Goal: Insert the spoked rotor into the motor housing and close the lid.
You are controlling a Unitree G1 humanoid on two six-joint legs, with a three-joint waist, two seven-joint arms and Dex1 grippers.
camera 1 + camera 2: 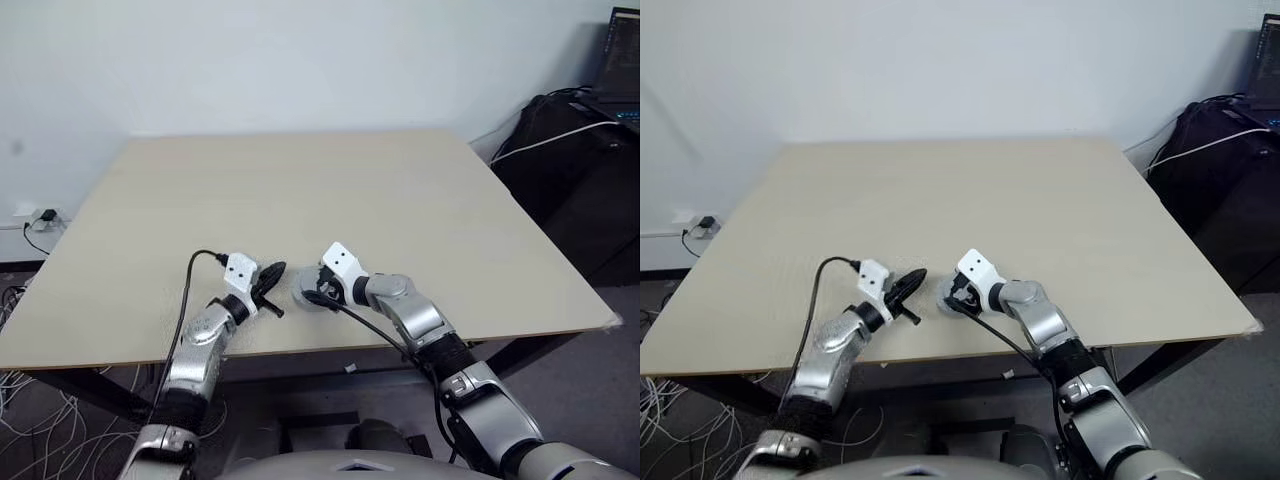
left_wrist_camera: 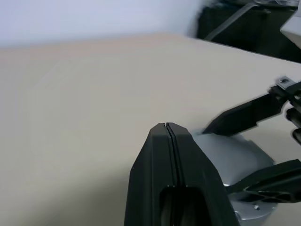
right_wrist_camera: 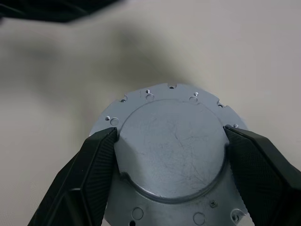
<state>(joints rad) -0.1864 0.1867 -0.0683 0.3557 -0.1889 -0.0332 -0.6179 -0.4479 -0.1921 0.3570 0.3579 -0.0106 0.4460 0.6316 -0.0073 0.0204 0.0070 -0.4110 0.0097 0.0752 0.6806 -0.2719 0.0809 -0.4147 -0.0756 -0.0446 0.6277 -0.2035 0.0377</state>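
My right gripper (image 3: 169,141) clamps the round silver motor housing (image 3: 171,146) on the table (image 1: 300,190) near its front edge, left gripper (image 2: 169,129) pressed shut just beside it: a nudge could knock the housing askew in my grip.

Left silver-jointed arm reached forward low, its left black two-fingered gripper (image 1: 270,283) pointing toward the right arm's, fingers pressed flat together with no gap, as the left wrist view showed. Right silver arm bent inward, wrist angled down, its right black two-fingered gripper (image 3: 170,141) spread wide, fingers (image 3: 96,162) clamped on either side of a round grey metal disc (image 3: 171,146).
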